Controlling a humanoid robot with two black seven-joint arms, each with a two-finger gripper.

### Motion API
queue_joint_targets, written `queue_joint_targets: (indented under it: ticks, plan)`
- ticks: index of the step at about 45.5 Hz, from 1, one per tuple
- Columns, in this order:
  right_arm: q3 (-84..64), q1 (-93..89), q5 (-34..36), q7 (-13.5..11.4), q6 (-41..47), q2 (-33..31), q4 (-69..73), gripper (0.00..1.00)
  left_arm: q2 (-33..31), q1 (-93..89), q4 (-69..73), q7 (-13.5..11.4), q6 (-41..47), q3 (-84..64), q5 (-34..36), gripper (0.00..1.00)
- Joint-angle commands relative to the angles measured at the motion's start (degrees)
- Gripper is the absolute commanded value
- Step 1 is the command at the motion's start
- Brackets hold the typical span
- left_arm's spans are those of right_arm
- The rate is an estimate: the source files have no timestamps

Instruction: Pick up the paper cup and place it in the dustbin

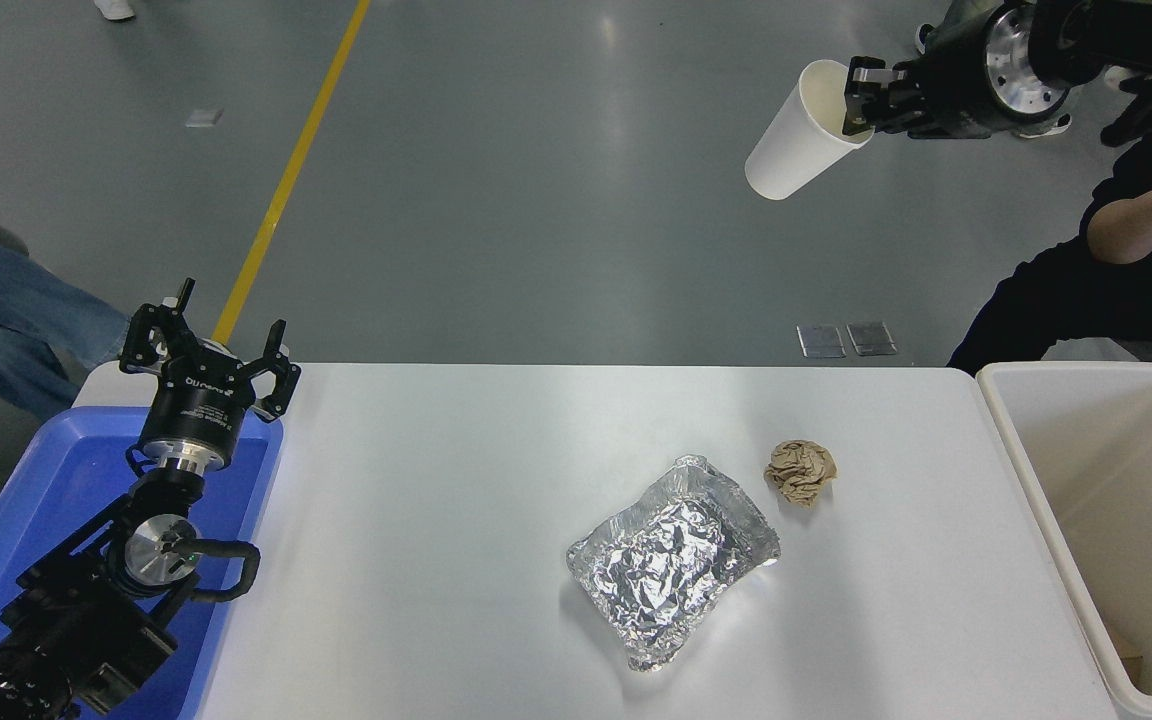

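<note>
High above the worktop, the right tool gripped the tilted paper cup by its rim, well apart from the dustbin; the left tool sat spread over the blue bin.

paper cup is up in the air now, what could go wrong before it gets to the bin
The right gripper pinches the paper cup only at its rim, with the cup tilted, so it could slip or crush on the way. The cup hangs high, beyond the table's far edge and apart from the dustbin; a drop now would likely land on the floor. A person sits by the dustbin's far corner, near the arm's probable path.
</note>
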Motion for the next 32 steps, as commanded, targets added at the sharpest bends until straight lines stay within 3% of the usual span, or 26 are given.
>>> queue_joint_targets:
  ticks: [1, 32]
  plan:
    - [-0.59, -2.64, -2.18, 0.0, -0.35, -3.07, -1.62, 0.0, 0.0, 0.09, 0.0, 0.0, -0.01, -0.01, 0.0, 0.98]
    - [0.02, -39.29, -3.16, -0.18, -6.94, -16.87, -33.87, 0.0, 0.0, 0.09, 0.0, 0.0, -0.01, -0.01, 0.0, 0.98]
